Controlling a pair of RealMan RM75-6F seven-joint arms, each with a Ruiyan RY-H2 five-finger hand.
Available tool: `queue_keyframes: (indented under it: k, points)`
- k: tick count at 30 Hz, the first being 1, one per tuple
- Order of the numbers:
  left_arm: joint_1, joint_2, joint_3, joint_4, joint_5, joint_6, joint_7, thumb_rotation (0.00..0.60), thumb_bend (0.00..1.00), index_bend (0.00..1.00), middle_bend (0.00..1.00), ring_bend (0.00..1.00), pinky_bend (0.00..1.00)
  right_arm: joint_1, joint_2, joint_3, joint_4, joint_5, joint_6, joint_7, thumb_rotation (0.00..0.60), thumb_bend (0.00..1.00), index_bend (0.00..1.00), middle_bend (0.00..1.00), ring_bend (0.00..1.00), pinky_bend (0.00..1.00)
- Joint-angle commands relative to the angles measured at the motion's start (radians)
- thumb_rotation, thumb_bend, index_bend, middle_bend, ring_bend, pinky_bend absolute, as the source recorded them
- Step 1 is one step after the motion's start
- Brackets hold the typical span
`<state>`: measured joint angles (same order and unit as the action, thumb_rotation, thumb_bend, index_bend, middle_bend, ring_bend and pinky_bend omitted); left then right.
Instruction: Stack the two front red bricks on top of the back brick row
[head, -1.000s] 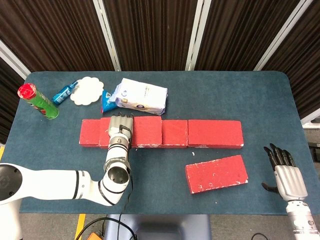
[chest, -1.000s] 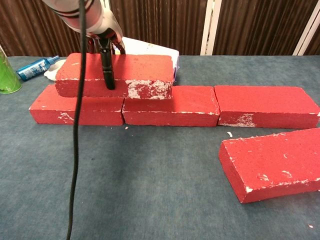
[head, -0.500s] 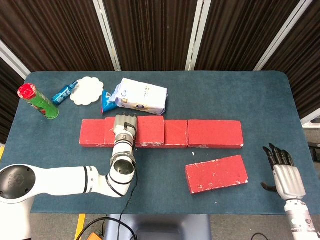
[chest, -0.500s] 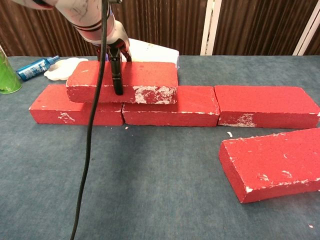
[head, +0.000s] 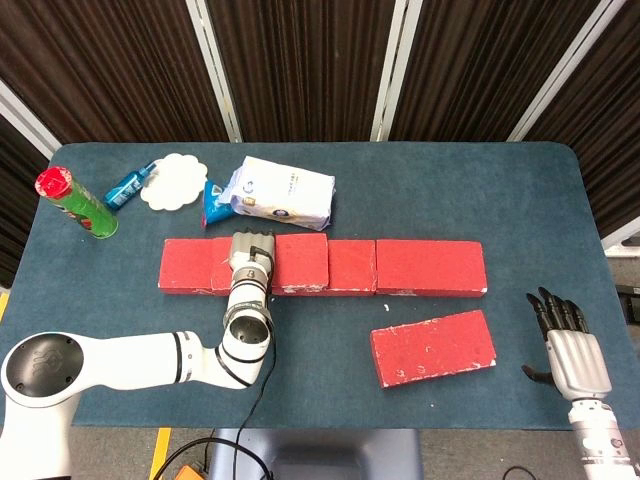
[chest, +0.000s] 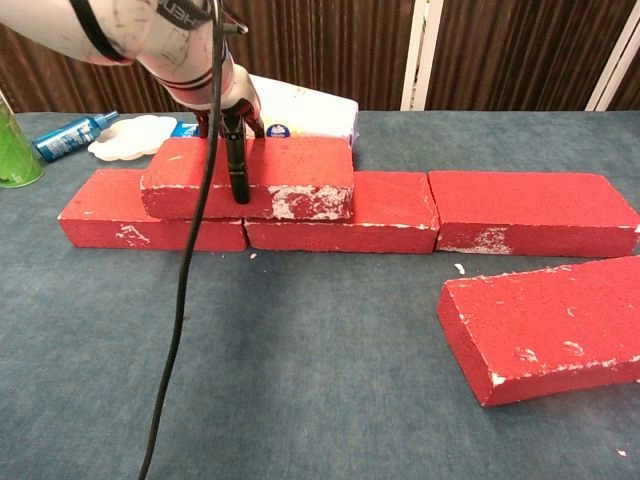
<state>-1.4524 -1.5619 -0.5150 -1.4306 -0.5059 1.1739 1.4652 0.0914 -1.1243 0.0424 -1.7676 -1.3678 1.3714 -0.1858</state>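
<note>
The left hand (chest: 228, 118) is grasping the upper brick (chest: 250, 176) over the back row (chest: 345, 212); before letting go, it should be squaring it across the joint; the right hand (head: 572, 350) is idling, fingers apart

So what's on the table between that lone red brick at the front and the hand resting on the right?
Nothing: in the head view only bare blue cloth separates the front brick from the right hand.

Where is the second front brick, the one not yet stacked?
The loose brick lies flat on the table's near right in the head view, in front of the back row's right end, apart from it, with the open right hand further right.
</note>
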Motion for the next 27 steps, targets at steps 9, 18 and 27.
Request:
queue_keyframes:
  k: [9, 18, 27]
  points:
    - [0.013, -0.017, -0.018, 0.023, 0.022, 0.000, 0.021, 0.600, 0.24, 0.00, 0.08, 0.00, 0.13, 0.002, -0.004, 0.000, 0.001, 0.005, -0.005, -0.007, 0.600, 0.00, 0.15, 0.05, 0.00, 0.00]
    - [0.030, -0.024, -0.012, 0.028, 0.051, -0.017, 0.038, 0.600, 0.24, 0.00, 0.07, 0.00, 0.10, 0.005, -0.010, 0.002, 0.000, 0.014, -0.009, -0.016, 0.600, 0.00, 0.15, 0.05, 0.00, 0.00]
    - [0.037, -0.029, -0.016, 0.023, 0.052, -0.012, 0.046, 0.600, 0.24, 0.00, 0.03, 0.00, 0.10, 0.007, -0.012, 0.000, -0.002, 0.017, -0.014, -0.022, 0.600, 0.00, 0.15, 0.05, 0.00, 0.00]
